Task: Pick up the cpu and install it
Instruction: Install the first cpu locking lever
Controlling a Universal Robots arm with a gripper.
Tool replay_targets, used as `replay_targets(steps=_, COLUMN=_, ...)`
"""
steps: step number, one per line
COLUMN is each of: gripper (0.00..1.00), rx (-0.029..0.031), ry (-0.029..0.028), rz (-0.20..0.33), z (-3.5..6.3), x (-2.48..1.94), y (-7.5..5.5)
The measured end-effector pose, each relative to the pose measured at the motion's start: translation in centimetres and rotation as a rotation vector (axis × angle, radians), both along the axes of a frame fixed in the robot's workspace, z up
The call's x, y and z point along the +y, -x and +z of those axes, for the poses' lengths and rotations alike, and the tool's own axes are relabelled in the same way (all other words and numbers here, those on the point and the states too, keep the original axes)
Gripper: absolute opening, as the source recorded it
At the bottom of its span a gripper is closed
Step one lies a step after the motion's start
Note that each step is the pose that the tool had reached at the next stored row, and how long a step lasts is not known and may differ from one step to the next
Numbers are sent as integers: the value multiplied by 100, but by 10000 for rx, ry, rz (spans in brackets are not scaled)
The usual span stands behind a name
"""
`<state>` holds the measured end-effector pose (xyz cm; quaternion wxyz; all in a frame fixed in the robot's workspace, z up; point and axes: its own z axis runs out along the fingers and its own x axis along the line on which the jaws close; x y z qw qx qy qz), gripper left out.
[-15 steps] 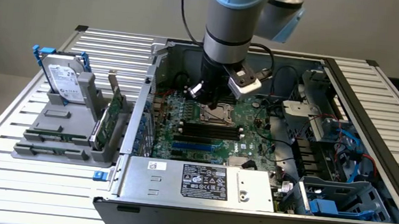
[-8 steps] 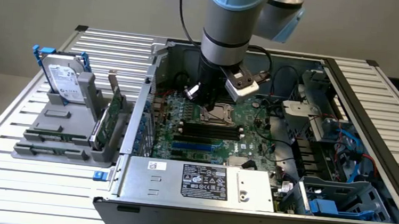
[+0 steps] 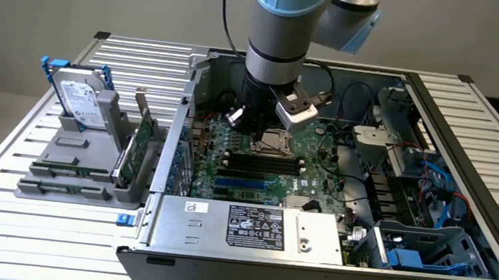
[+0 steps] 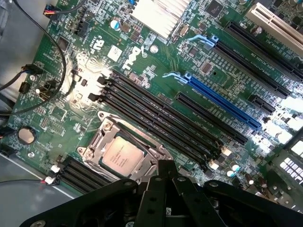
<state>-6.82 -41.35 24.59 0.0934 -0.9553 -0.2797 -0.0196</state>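
The cpu (image 4: 120,156) is a small square chip with a dull silver top. It lies flat inside the metal-framed socket (image 4: 102,135) on the green motherboard (image 4: 156,61). My gripper (image 4: 164,166) is shut with nothing visible between its black fingers, and its tip hovers right beside the chip's edge. In the exterior view the arm reaches down into the open computer case, with the gripper (image 3: 257,132) just over the socket (image 3: 278,142).
Black memory slots (image 4: 165,113) and a blue slot (image 4: 222,101) run beside the socket, with black cables (image 4: 28,90) nearby. Outside the case, a grey rack (image 3: 68,179) holds an upright hard drive (image 3: 84,97) and green cards (image 3: 138,141). A power supply (image 3: 247,227) sits at the case front.
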Motion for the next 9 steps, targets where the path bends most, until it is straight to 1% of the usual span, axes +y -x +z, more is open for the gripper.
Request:
replay_targets(steps=6, gripper=11, rx=-1, ry=88, rz=0, z=-100, x=1, y=50)
replay_targets(steps=9, gripper=11, rx=0, ry=101, rz=0, z=-119, x=1, y=80)
